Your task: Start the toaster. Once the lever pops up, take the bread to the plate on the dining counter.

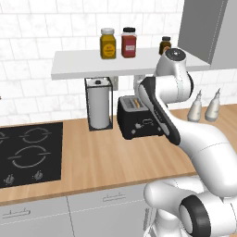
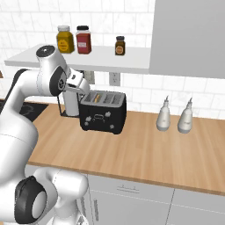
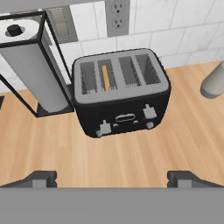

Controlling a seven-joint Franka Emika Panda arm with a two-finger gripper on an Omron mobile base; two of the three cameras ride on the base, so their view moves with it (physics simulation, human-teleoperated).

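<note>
1. the toaster [image 3: 120, 92] sits on the wood counter [image 3: 131, 157] up against the tiled wall, right next to a paper towel roll [image 3: 33, 65] in a black wire frame.
2. the bread [image 3: 105, 77] is down in the second slot from the left, showing as a thin tan strip from above. in the left base view the bread [image 1: 135, 102] barely peeks out of the top.
3. two levers on the front. the left lever [image 3: 105, 127] looks lower than the right one [image 3: 149, 112].
4. the gripper [image 3: 112, 179] hangs above the counter in front of the toaster, not touching anything, fingers spread wide with nothing between them.
5. on the shelf [image 1: 92, 65] above: a yellow jar [image 1: 108, 43], a red jar [image 1: 129, 42] and a small dark jar [image 1: 165, 45].
6. two pale bottles [image 2: 175, 116] stand on the counter off to the toaster's right, and a black cooktop [image 1: 30, 152] is off to the left.
</note>
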